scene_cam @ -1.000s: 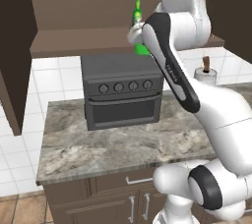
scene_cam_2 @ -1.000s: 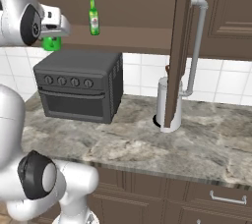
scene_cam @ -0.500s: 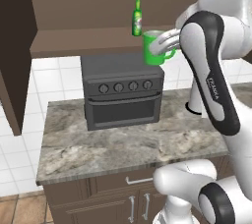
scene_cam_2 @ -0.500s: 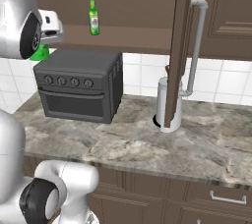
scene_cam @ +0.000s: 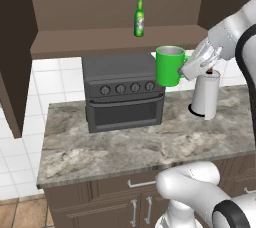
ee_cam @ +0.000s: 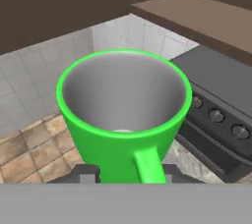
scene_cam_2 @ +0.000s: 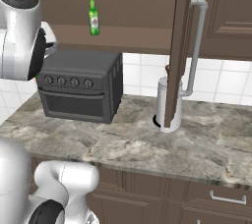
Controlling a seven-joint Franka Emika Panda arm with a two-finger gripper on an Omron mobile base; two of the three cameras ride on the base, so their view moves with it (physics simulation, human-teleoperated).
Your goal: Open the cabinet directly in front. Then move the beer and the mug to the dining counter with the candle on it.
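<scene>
Bright green cylindrical mug (scene_cam: 169,66) with a greyish inside hangs upright in the air before the dark toaster oven's (scene_cam: 123,94) right corner, above the marbled stone counter (scene_cam: 130,144). Two-finger gripper (scene_cam: 190,67) grasps it by its body (jaws clenched on it). Slim green glass beer bottle (scene_cam: 139,17) stands on the open brown cabinet's shelf (scene_cam: 100,39).

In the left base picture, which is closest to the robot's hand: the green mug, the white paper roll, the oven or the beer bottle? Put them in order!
1. The mug: held by its body in the hand.
2. The paper roll: on the counter, just below the hand.
3. The oven: on the counter, to the hand's left.
4. The beer: up on the cabinet shelf, upper left.
</scene>
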